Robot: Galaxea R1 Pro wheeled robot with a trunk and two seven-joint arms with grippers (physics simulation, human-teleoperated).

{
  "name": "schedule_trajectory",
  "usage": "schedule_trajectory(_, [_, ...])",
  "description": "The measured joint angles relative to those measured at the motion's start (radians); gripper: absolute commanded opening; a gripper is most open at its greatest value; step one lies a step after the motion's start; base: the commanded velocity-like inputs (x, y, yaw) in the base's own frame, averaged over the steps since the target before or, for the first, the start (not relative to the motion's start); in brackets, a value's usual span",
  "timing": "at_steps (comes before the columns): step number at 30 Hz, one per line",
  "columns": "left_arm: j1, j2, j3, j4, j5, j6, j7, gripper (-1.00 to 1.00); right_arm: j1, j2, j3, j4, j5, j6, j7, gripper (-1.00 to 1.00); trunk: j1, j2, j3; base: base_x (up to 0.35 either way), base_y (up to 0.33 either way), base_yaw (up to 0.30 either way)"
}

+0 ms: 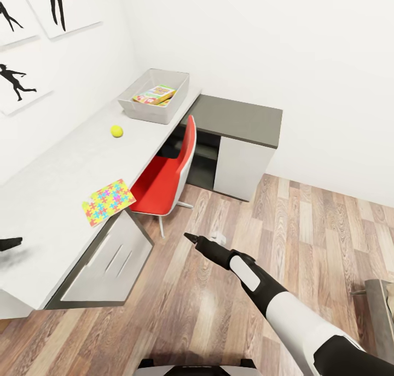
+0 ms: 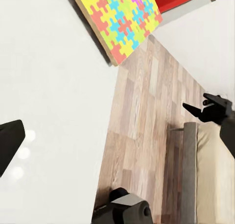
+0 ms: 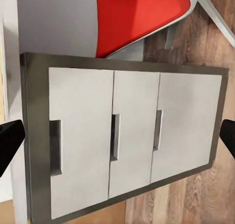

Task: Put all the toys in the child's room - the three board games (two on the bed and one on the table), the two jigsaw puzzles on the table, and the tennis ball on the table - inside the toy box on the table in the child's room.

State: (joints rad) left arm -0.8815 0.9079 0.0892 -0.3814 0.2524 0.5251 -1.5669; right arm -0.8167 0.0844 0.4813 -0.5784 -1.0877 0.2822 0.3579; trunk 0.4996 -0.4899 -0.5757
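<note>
One jigsaw puzzle lies flat on the light-grey table, at its front edge with one corner over the rim above the drawers; it sits turned at an angle, its corners pointing roughly along and across the desk. Farther along the same top rests one tennis ball, well apart from the puzzle and near the toy box. The single toy box stands at the far end of the top, its long axis running away from the camera along the desk toward the back wall, just beside the lower dark-grey section. Inside it lies at least one flat printed board game with green, yellow and red on its face; a second flat piece may lie under it, but the head view is too small to count surely. One red chair is tucked beneath the desk between the drawers and the dark section. The right gripper hangs over the wood floor, facing the three drawer fronts, its two fingertips spread wide at the frame edges of the right wrist view, holding nothing. The left gripper hovers above the table near the puzzle, its jaws likewise apart and empty.
</note>
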Motion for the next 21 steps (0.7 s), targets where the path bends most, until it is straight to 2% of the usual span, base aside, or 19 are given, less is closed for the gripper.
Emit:
schedule_trajectory(2, [0.0,-0.048,0.002,-0.083,0.018,0.078,0.0,1.0,0.0,-0.005,0.0,0.0,0.0,0.0,0.0,1.0,0.0,0.0,0.0,0.0,0.012,0.0])
schedule_trajectory(4, [0.0,-0.073,0.003,-0.144,0.021,0.132,0.0,1.0,0.0,-0.006,0.0,0.0,0.0,0.0,0.0,1.0,0.0,0.0,0.0,0.0,0.007,0.0])
schedule_trajectory(5, [0.0,-0.091,0.003,-0.209,0.023,0.193,0.0,1.0,0.0,-0.007,0.0,0.0,0.0,0.0,0.0,1.0,0.0,0.0,0.0,0.0,0.004,0.0])
schedule_trajectory(6, [0.0,-0.098,0.004,-0.246,0.024,0.227,0.0,1.0,0.0,-0.008,0.0,0.0,0.0,0.0,0.0,1.0,0.0,0.0,0.0,0.0,0.003,0.0])
schedule_trajectory(9, [-0.001,-0.116,0.013,-0.412,0.027,0.389,0.0,1.0,0.0,-0.009,-0.001,0.0,0.0,0.0,0.0,1.0,0.0,0.0,0.0,0.0,0.002,0.0])
schedule_trajectory(10, [-0.001,-0.118,0.019,-0.446,0.026,0.415,0.0,1.0,0.0,-0.009,-0.001,0.0,0.0,0.0,0.0,1.0,0.0,0.0,0.0,0.0,0.0,0.0])
schedule_trajectory(12, [-0.001,-0.119,0.061,-0.564,0.033,0.476,0.0,1.0,0.0,-0.009,-0.001,0.0,0.0,0.0,0.0,1.0,0.0,0.0,0.0,0.0,0.0,0.0])
schedule_trajectory(15, [0.0,-0.119,0.106,-0.661,0.029,0.504,0.0,1.0,0.0,-0.01,-0.001,0.0,0.0,0.001,0.001,1.0,0.0,0.0,0.0,0.0,0.0,0.0])
schedule_trajectory(21, [0.001,-0.116,0.128,-0.704,0.012,0.512,0.0,1.0,0.0,-0.011,-0.001,0.0,0.0,0.001,0.001,1.0,0.0,0.0,0.0,0.0,0.0,0.0])
